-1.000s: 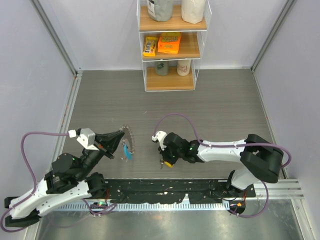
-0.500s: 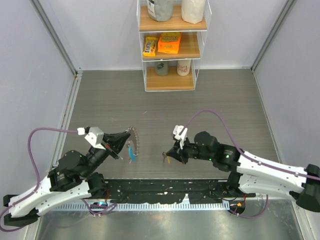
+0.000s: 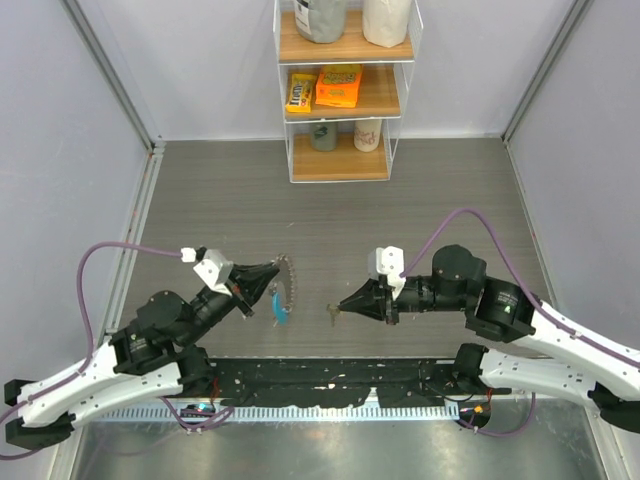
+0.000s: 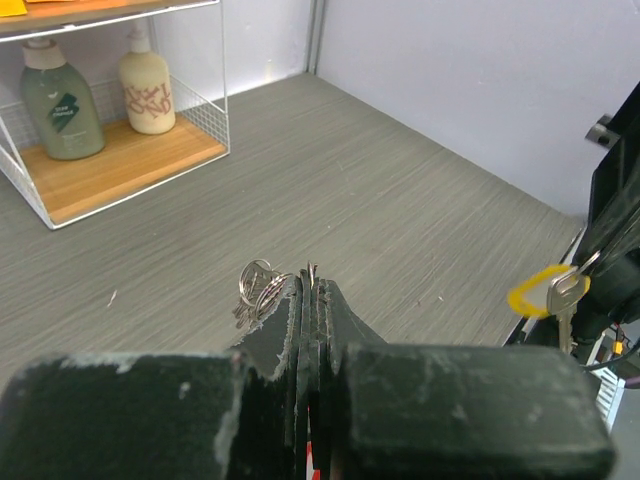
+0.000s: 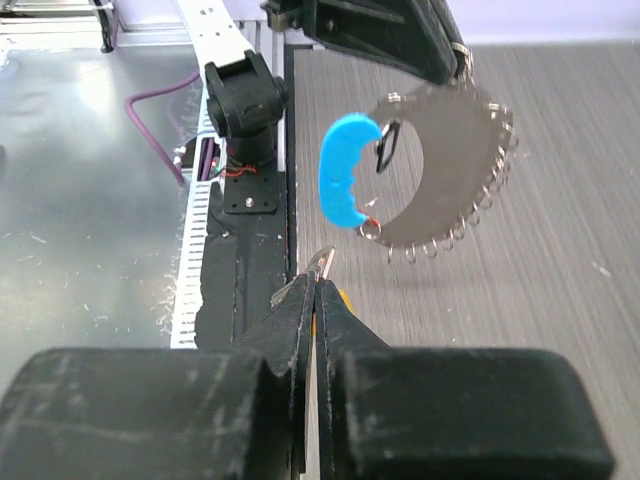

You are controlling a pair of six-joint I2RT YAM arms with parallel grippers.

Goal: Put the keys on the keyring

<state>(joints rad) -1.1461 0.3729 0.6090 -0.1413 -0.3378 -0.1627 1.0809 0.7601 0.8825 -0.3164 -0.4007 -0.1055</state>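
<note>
Right now your right gripper is clamped hard on the yellow-headed key, which hangs just beyond its fingertips. Your left gripper is pinched shut on the keyring, held up in the air with the blue tag dangling from it. Key and ring face each other, near but apart. You're at the threading step, I judge: next, line the key's hole up with the wire's end.

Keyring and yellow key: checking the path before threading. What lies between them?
Only bare table, seen in the top view; the left gripper holds the keyring, the right gripper the yellow key.
</note>
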